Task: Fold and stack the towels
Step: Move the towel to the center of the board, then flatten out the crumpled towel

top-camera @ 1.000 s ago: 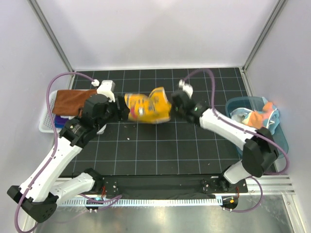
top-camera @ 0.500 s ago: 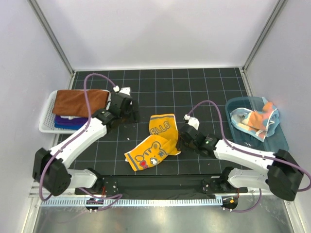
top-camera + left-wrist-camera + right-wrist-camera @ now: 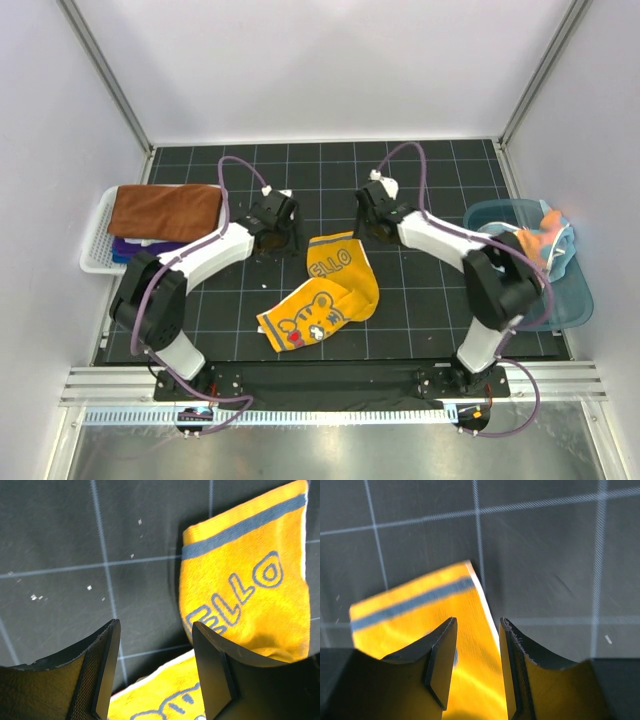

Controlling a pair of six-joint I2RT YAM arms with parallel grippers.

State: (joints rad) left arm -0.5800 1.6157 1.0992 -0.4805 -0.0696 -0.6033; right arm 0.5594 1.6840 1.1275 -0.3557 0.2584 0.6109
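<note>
A yellow towel with a tiger face and blue "ELLO" lettering lies crumpled and partly folded on the black grid mat. My left gripper hovers open just off its far left corner. In the left wrist view the towel lies below and right of that gripper, with nothing between the fingers. My right gripper stands open at the far right corner. In the right wrist view the towel's white edge runs under the gap of this gripper, not pinched.
A white slatted basket at the left holds a folded rust-brown towel on a purple one. A teal tub at the right holds a heap of mixed cloths. White walls close in the mat.
A second ago the right gripper held the yellow towel up. It now lies on the mat, the right gripper has opened, and both grippers sit at its far corners.
</note>
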